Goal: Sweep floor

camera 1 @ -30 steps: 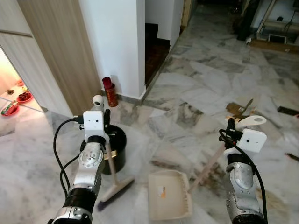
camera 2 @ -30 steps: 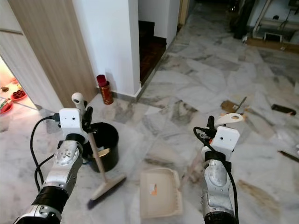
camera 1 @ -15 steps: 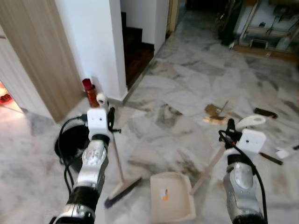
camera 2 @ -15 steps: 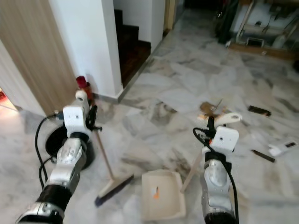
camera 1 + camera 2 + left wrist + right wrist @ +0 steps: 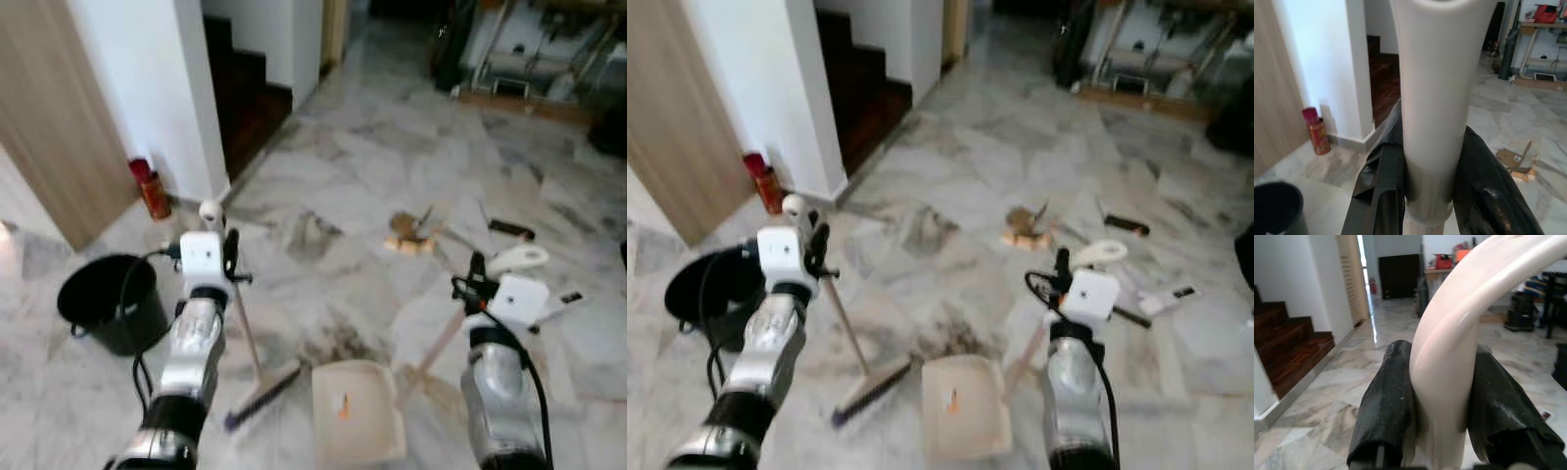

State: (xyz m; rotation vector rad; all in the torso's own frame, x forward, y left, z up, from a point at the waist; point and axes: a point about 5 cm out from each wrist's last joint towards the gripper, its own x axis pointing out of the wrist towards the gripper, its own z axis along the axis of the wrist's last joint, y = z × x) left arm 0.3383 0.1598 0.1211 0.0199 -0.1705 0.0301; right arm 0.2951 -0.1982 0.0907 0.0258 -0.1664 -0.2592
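Note:
My left gripper is shut on the pale handle of a broom, whose brush head rests on the marble floor. My right gripper is shut on the cream handle of a dustpan that lies flat on the floor between my arms. In the left wrist view the broom handle is clamped between black fingers. The right wrist view has the dustpan handle held between both black fingers. Cardboard scraps lie on the floor ahead.
A black bucket stands to my left by a wood-panelled wall. A red canister sits beside the white pillar, with dark stairs behind. Small dark and white litter lies at the right. Furniture stands at the far back.
The camera has moved and turned: the bucket, pillar and canister have slid to the left and more floor with scraps shows ahead. Both grippers keep their hold on broom and dustpan.

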